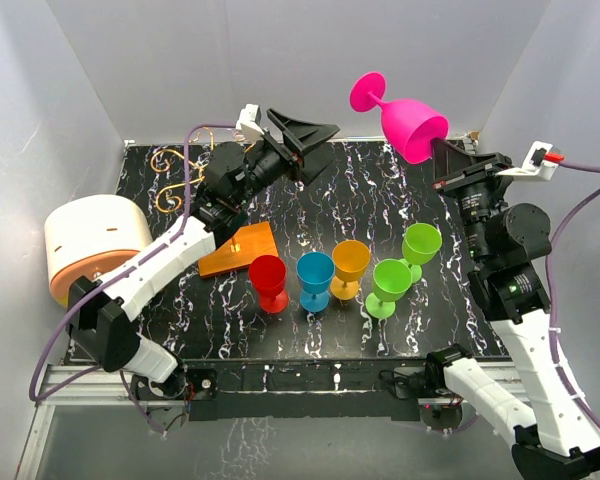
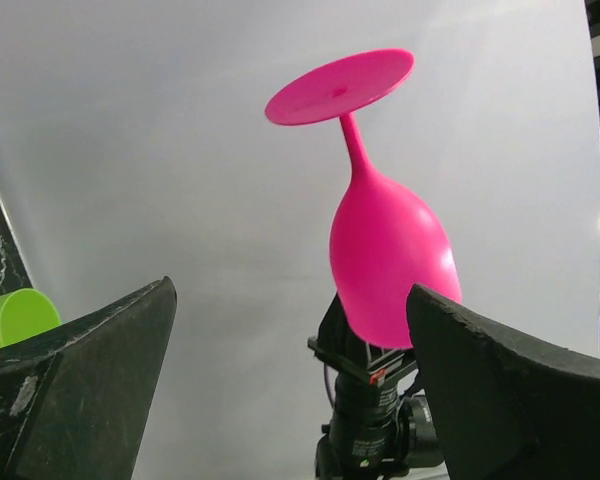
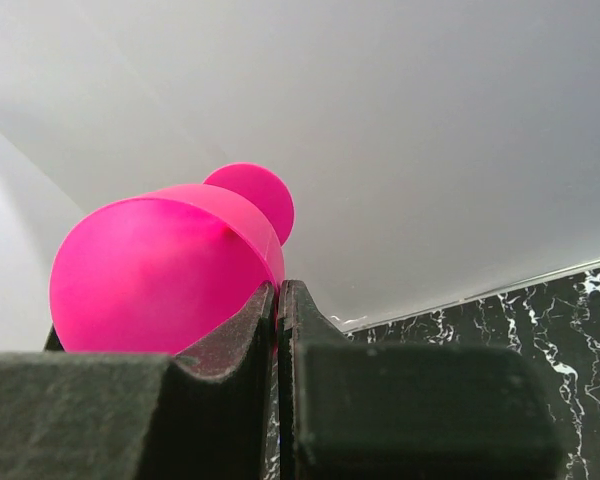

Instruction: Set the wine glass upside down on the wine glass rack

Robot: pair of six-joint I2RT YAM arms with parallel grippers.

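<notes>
Right arm: raised above the table's far right. Right gripper (image 1: 446,152) clenched on the rim of the pink plastic wine glass (image 1: 412,125); glass tilted, foot uppermost, in the air.
Left arm: raised. Left gripper (image 1: 306,136) jaws spread wide, grasping nothing.
Gold wire wine glass rack with orange base (image 1: 242,250): back left, under the left arm.
Five coloured goblets (image 1: 316,272): upright, mid-table.

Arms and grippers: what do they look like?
On the left arm and right arm: white links, black joints, purple cable to each wrist; left gripper and right gripper have black wedge fingers; red tab on the right wrist.
</notes>
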